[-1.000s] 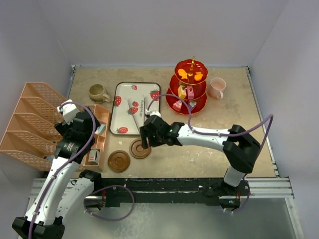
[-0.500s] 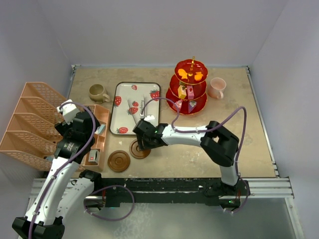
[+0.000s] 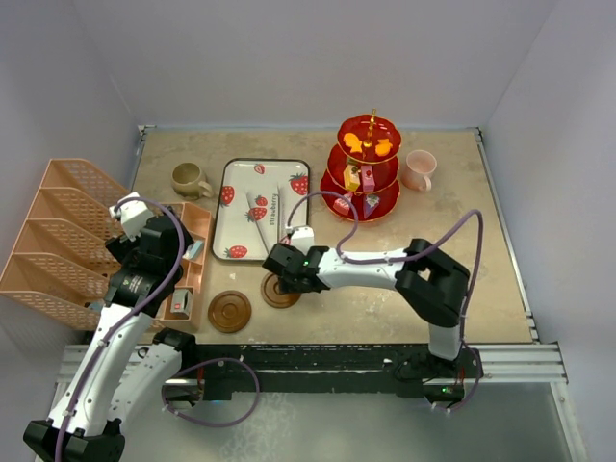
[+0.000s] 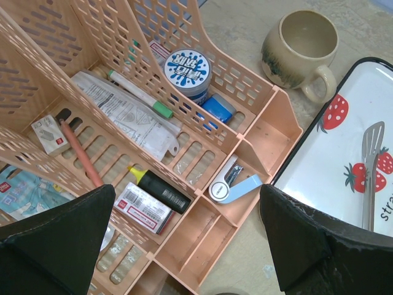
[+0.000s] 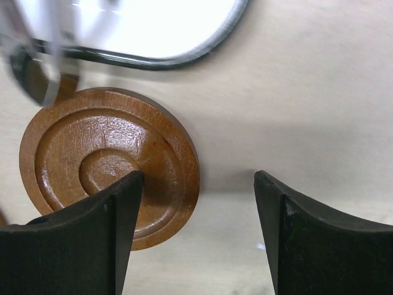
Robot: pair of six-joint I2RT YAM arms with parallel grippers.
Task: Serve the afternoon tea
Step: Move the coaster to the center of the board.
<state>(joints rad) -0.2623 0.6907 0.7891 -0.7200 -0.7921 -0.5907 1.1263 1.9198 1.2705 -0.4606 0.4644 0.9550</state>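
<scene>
Tabletop [image 3: 279,144] beige, speckled; walls [image 3: 308,58] pale lilac

Bright, even light, soft shadows; the right wrist view's top-left is smeared, its tray [image 5: 153,24] seems overexposed.

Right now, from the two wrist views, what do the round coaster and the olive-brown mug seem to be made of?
The coaster: probably wood with a smooth, slightly glossy finish; streaky brown grain and turned concentric rings show. The olive-brown mug: likely glazed ceramic; thick rim, mottled speckled surface.
</scene>
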